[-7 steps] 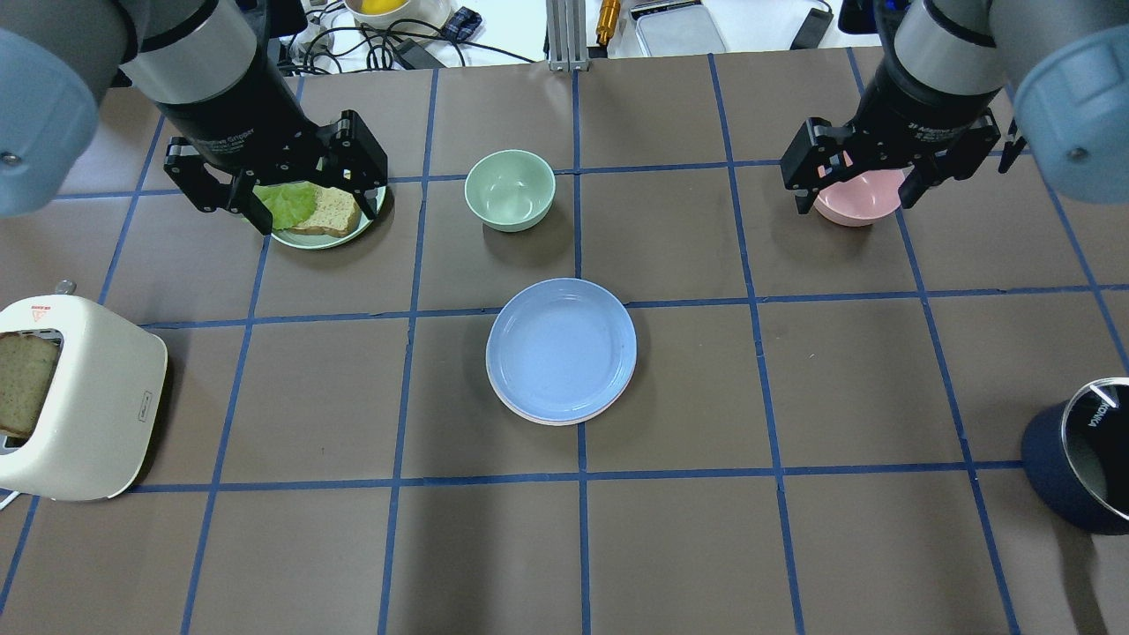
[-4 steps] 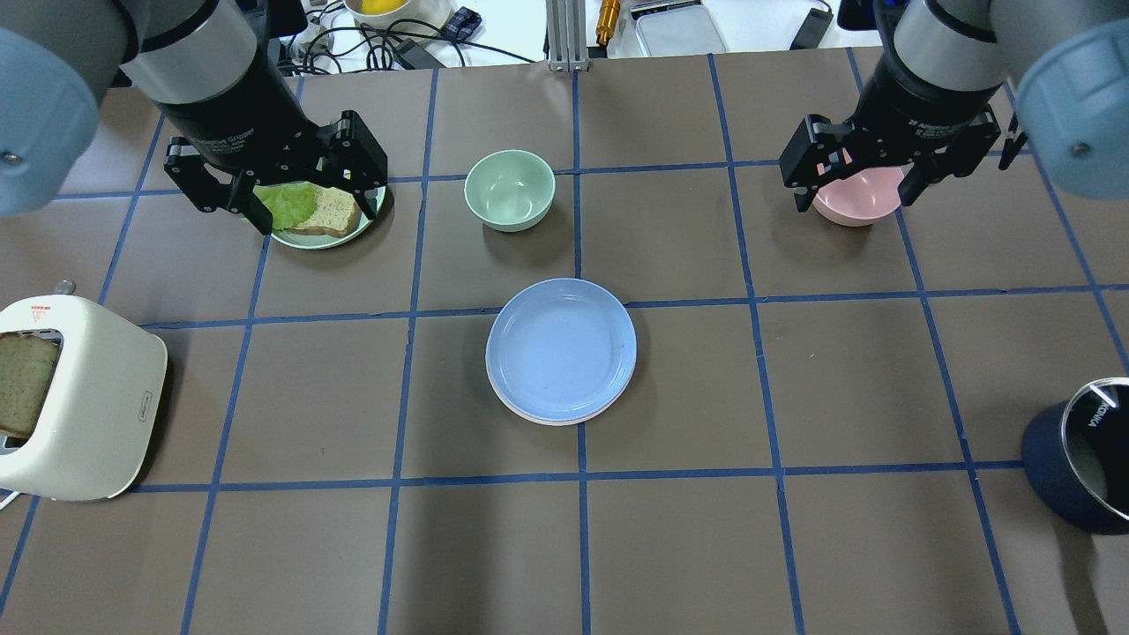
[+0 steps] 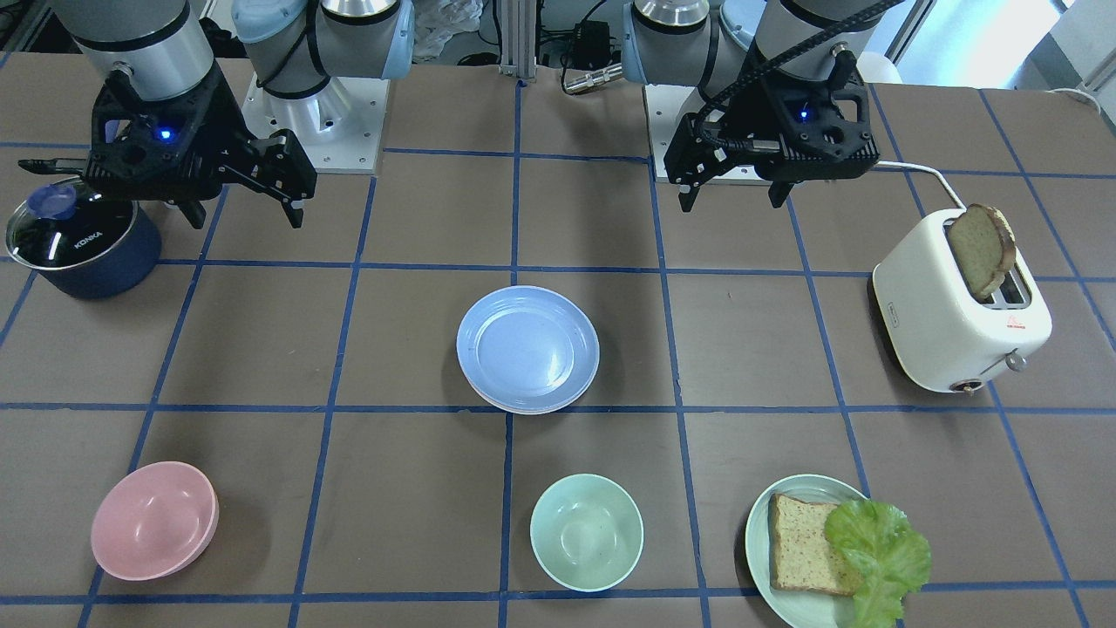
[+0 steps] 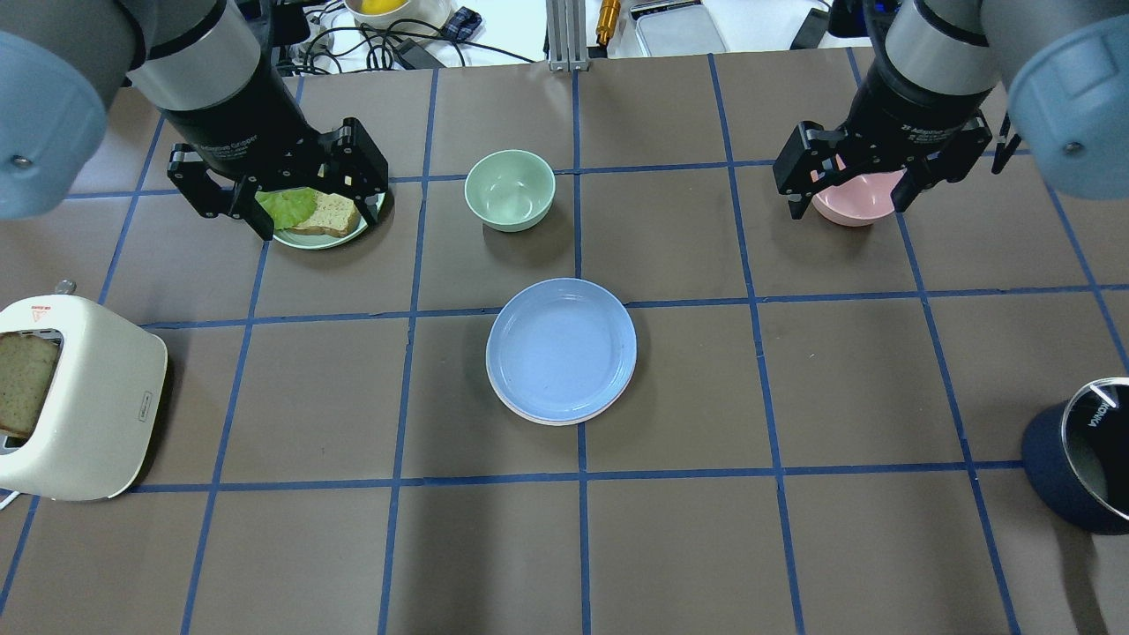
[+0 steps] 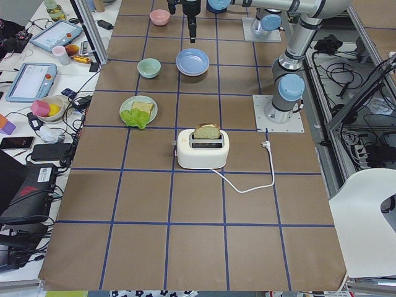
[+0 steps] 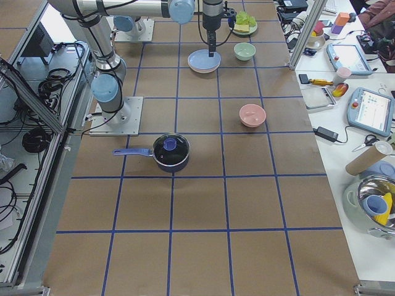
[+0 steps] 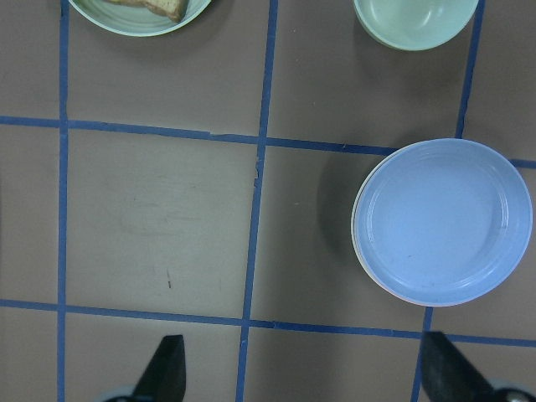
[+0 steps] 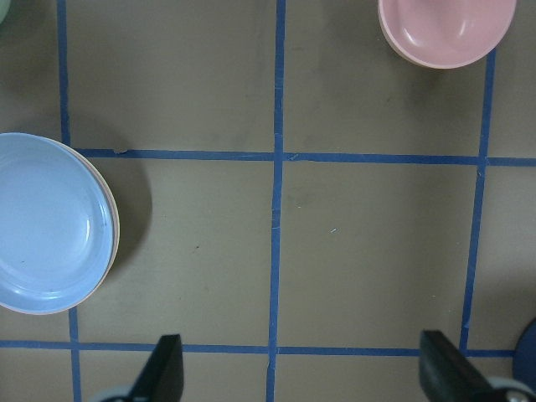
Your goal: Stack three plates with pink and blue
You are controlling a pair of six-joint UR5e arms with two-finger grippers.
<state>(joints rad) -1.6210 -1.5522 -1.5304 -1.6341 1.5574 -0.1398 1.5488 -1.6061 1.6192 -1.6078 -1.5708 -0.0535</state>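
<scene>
Front view: the blue plate [image 3: 528,347] tops the stack at the middle of the surface [image 3: 418,349]. The left pincer [image 3: 731,199] and right pincer [image 3: 246,214] hang far behind it, both apart and empty. Right wrist view: the pink plate [image 8: 116,239] shows its rim underneath.

The blue plate [image 4: 561,348] looks like matt, smooth plastic. The bench [image 4: 847,388] is dull brown paper. The toaster [image 4: 97,414] is smooth plastic.

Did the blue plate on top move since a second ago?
No. In the overhead view the blue plate is in the same spot as before and covers the same crossing of the blue tape lines.
</scene>
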